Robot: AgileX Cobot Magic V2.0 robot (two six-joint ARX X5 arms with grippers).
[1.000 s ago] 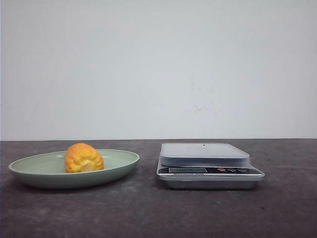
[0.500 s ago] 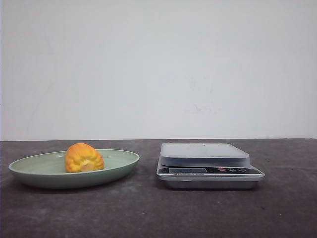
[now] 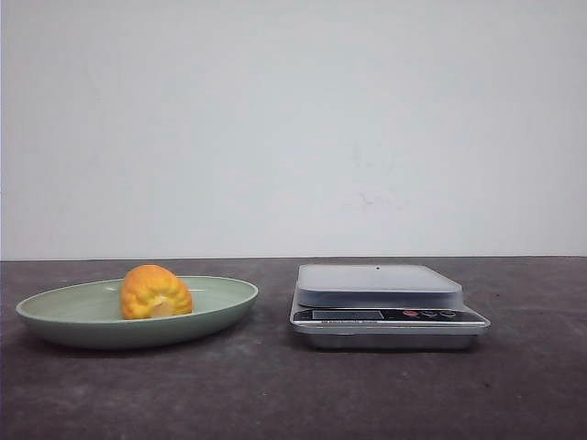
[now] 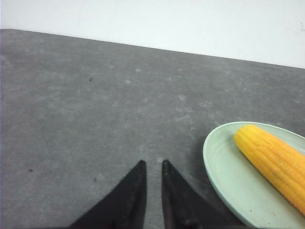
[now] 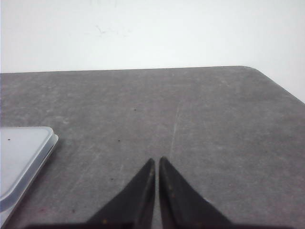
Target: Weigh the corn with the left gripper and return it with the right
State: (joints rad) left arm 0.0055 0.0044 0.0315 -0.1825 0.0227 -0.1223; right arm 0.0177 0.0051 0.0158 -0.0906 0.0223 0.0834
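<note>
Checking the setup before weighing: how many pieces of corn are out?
1. The corn lies in the green plate, left of the scale. Nothing else looks like corn.

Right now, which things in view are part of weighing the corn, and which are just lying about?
Part of the job:
corn
green plate it lies on
scale
left gripper
right gripper

Just lying about:
nothing; only the grey table and white wall

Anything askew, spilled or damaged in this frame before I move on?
Nothing stands out. The yellow-orange corn cob lies in the pale green shallow plate, and the silver digital kitchen scale sits level beside it with its platform bare.
</note>
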